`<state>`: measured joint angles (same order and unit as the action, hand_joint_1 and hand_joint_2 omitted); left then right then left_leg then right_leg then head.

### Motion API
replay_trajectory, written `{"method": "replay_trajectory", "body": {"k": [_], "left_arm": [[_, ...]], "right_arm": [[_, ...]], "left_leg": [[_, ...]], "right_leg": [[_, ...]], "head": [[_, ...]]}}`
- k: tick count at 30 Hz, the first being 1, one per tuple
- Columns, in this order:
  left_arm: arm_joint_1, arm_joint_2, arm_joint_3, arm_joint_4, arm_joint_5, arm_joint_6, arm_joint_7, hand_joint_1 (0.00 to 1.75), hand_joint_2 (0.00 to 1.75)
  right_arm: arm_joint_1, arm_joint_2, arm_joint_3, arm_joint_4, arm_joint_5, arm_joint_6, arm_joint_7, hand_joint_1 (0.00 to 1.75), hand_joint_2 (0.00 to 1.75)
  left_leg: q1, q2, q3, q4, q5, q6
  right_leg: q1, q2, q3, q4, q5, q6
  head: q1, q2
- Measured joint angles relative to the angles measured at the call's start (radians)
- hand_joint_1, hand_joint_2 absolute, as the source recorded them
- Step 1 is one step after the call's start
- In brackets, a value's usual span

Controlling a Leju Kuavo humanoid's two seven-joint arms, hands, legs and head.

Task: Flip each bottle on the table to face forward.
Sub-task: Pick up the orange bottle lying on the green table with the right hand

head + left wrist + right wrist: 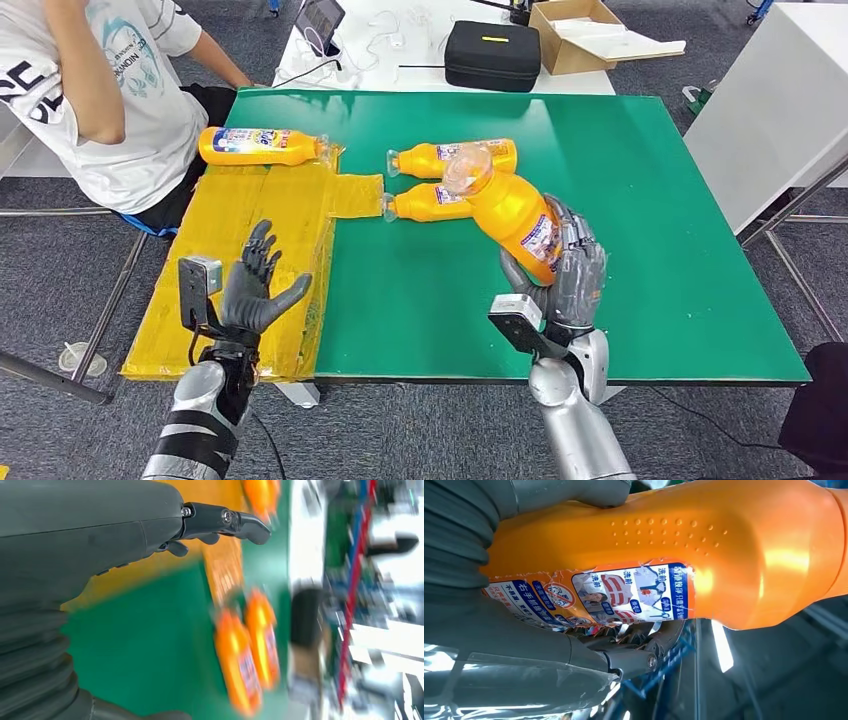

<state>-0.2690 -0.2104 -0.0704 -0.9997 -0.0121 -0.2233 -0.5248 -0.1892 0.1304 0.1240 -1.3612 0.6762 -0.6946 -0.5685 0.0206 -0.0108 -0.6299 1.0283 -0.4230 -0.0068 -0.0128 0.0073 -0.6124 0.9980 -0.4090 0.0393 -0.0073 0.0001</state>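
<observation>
right fingers (575,262) grip the lifted, tilted orange bottle (512,213).

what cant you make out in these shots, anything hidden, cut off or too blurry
- Held bottle: in the head view its base is hidden inside the right hand; in the right wrist view the label's small print is too fine to read.
- Two lying bottles: motion blur in the left wrist view smears their labels.
- Person: cut off by the head view's top and left edges.
- Black case: shut, contents hidden.
</observation>
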Motion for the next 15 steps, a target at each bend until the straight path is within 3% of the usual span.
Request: {"method": "replay_trajectory", "body": {"k": [6, 10, 15], "left_arm": [[0.01, 0.007, -0.066, -0.051, 0.054, -0.075, 0.014, 0.0, 1.75], [0.011, 0.02, -0.112, -0.079, 0.098, -0.143, 0.02, 0.0, 1.75], [0.012, 0.033, -0.146, -0.098, 0.109, -0.159, 0.02, 0.0, 1.75]], "right_arm": [[0.01, 0.031, -0.067, 0.004, 0.0, 0.0, -0.027, 1.75, 1.75], [0.005, 0.034, -0.069, 0.058, 0.001, 0.001, -0.027, 1.75, 1.75], [0.0, 0.039, -0.066, 0.112, 0.004, 0.002, -0.029, 1.75, 1.75]], "left_leg": [[0.0, 0.0, 0.0, 0.0, 0.0, 0.0], [0.001, 0.0, -0.001, 0.0, 0.0, 0.0], [0.001, 0.0, -0.001, 0.0, 0.0, 0.0]], "right_leg": [[0.001, 0.0, 0.0, 0.0, 0.0, 0.0], [0.001, 0.0, 0.0, 0.0, 0.0, 0.0], [0.001, 0.0, 0.0, 0.0, 0.0, 0.0]], "head": [[0.0, 0.0], [0.0, 0.0], [0.0, 0.0]]}}
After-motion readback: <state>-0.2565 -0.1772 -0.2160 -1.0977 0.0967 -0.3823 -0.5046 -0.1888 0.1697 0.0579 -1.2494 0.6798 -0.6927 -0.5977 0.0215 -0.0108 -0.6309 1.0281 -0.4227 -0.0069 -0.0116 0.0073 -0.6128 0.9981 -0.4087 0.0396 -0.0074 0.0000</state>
